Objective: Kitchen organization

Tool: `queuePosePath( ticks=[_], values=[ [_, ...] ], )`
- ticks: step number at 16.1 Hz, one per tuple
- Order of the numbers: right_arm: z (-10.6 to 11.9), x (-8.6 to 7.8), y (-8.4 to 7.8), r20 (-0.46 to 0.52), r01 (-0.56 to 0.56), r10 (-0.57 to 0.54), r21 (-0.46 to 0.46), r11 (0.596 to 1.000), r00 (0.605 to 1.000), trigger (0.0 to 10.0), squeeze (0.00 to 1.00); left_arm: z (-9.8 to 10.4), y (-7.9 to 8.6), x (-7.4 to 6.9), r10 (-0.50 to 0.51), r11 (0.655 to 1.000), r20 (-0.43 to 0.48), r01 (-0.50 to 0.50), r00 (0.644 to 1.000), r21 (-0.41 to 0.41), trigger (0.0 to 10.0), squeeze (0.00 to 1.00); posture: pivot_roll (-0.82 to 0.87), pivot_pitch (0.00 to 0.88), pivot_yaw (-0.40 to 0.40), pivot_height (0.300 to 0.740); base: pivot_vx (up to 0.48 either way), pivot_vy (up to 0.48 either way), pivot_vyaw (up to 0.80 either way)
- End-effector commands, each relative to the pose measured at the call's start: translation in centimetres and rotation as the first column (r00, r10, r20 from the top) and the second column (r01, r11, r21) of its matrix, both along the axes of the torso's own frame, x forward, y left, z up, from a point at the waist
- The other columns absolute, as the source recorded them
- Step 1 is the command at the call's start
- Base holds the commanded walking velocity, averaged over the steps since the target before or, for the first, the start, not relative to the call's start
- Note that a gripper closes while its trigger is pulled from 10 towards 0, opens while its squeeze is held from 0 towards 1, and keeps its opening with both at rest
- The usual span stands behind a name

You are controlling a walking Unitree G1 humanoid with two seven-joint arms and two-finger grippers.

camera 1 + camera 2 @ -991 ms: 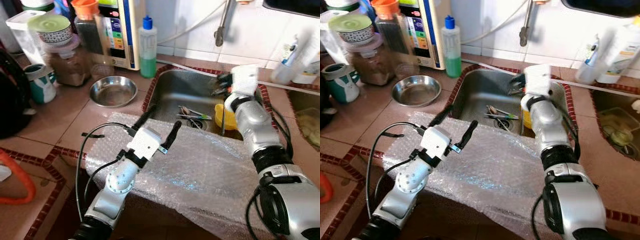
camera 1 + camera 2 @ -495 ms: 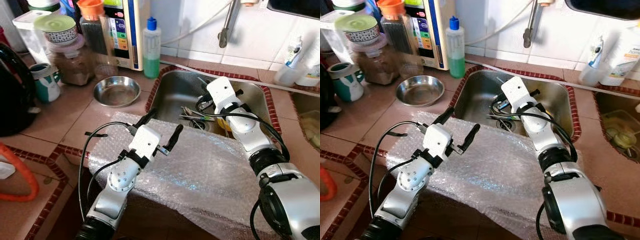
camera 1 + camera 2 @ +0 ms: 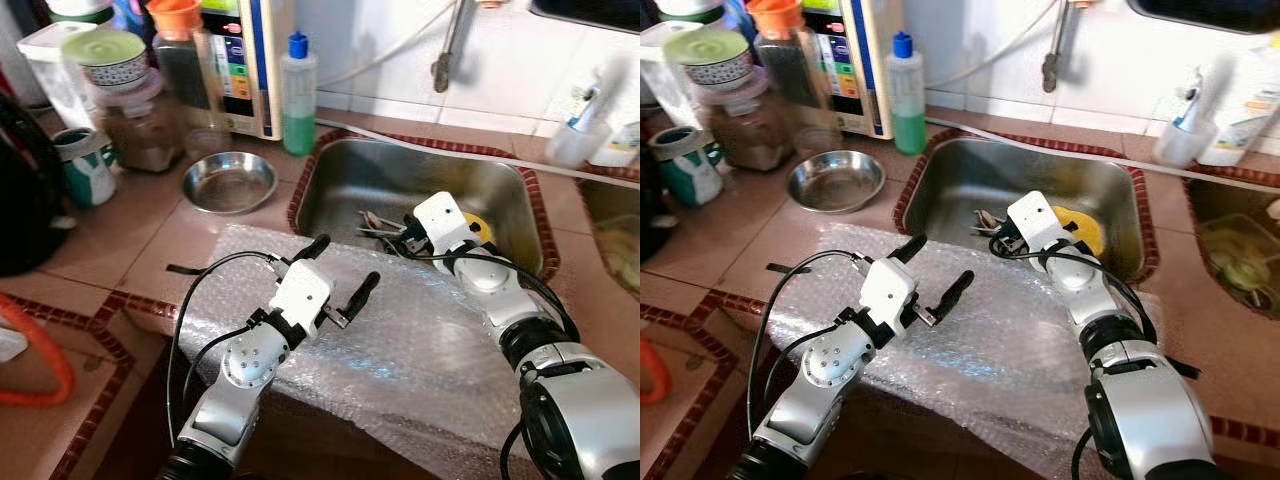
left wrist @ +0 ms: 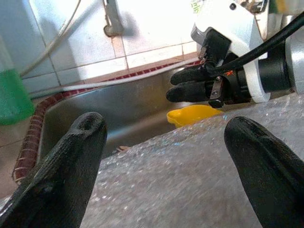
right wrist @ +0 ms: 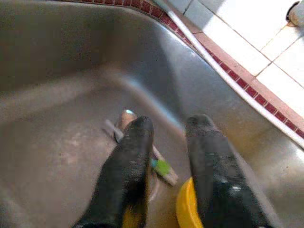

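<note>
In sink (image 3: 350, 185): right claw (image 5: 168, 156) parted above utensils (image 3: 378, 222).

Lying in sink (image 3: 500, 190): utensils (image 3: 385, 225) left of cup (image 3: 478, 230). Sitting on worktop (image 3: 150, 240) left of sink: bowl (image 3: 229, 182). Draping front edge: bubble wrap (image 3: 440, 350).

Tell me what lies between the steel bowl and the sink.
Bare tiled counter in the left eye view, between steel bowl and sink.
</note>
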State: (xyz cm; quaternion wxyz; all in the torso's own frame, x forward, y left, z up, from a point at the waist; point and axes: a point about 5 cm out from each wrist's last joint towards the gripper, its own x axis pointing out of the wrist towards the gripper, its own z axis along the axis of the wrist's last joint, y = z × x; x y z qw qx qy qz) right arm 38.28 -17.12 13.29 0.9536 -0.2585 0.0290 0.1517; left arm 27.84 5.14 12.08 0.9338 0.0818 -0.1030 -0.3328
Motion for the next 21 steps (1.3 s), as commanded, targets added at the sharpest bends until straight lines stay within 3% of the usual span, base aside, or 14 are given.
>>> queuePosePath(
  ticks=[1,7,9,12,13,17,18,19,20,21],
  values=[
    [0.3,0.2,-0.2,0.001,0.011,-0.011,0.011,1.0,1.0,10.0,1.0,0.4,0.0,0.2,0.002,1.0,0.012,-0.002,1.0,0.004,10.0,1.0,-0.01,0.073,0.027,0.74,0.0,0.0,0.0],
    [0.2,-0.1,-1.0,0.005,0.038,-0.038,0.059,0.998,0.999,10.0,1.0,0.8,0.9,1.1,0.069,0.997,0.04,-0.07,0.997,0.024,10.0,1.0,-0.01,0.074,0.032,0.74,0.0,0.0,0.0],
    [1.3,0.1,-0.6,0.061,0.007,-0.015,0.128,0.992,0.998,10.0,1.0,1.5,2.8,2.7,0.237,0.971,0.068,-0.238,0.969,0.018,10.0,1.0,-0.01,0.076,0.03,0.74,0.0,0.0,0.0],
    [4.0,-0.1,1.3,0.176,-0.123,0.073,0.292,0.948,0.982,10.0,1.0,2.9,6.7,5.8,0.472,0.881,0.058,-0.473,0.879,-0.008,10.0,1.0,-0.02,0.078,0.029,0.74,0.0,0.0,0.0],
    [4.3,-0.4,1.7,0.197,-0.146,0.087,0.31,0.94,0.977,10.0,1.0,3.3,7.4,6.4,0.505,0.863,0.052,-0.504,0.862,-0.02,10.0,1.0,-0.03,0.08,0.03,0.74,0.0,0.0,0.0],
    [5.4,-4.3,4.5,0.232,-0.326,0.249,0.403,0.855,0.94,10.0,1.0,4.1,10.6,9.2,0.683,0.729,-0.034,-0.684,0.73,-0.028,10.0,1.0,-0.07,0.087,0.048,0.74,0.0,0.0,0.0],
    [5.8,-5.7,5.3,0.228,-0.379,0.307,0.438,0.815,0.924,10.0,1.0,4.1,11.2,9.8,0.706,0.703,-0.087,-0.71,0.703,-0.033,10.0,1.0,-0.07,0.088,0.052,0.74,0.0,0.0,0.0],
    [6.2,-6.7,5.8,0.229,-0.414,0.346,0.455,0.788,0.91,10.0,1.0,4.1,11.5,10.1,0.72,0.688,-0.106,-0.726,0.685,-0.017,10.0,0.91,-0.08,0.089,0.056,0.74,0.0,0.0,0.0],
    [6.6,-8.0,6.3,0.218,-0.44,0.383,0.47,0.765,0.898,10.0,1.0,4.0,12.0,10.5,0.738,0.666,-0.141,-0.746,0.66,-0.001,10.0,0.0,-0.09,0.09,0.063,0.74,0.0,0.0,0.0],
    [6.7,-8.5,6.5,0.208,-0.445,0.395,0.478,0.757,0.895,10.0,1.0,3.9,12.2,10.7,0.747,0.653,-0.163,-0.757,0.645,0.0,10.0,0.0,-0.09,0.09,0.065,0.74,0.0,0.0,0.0]
  ],
)
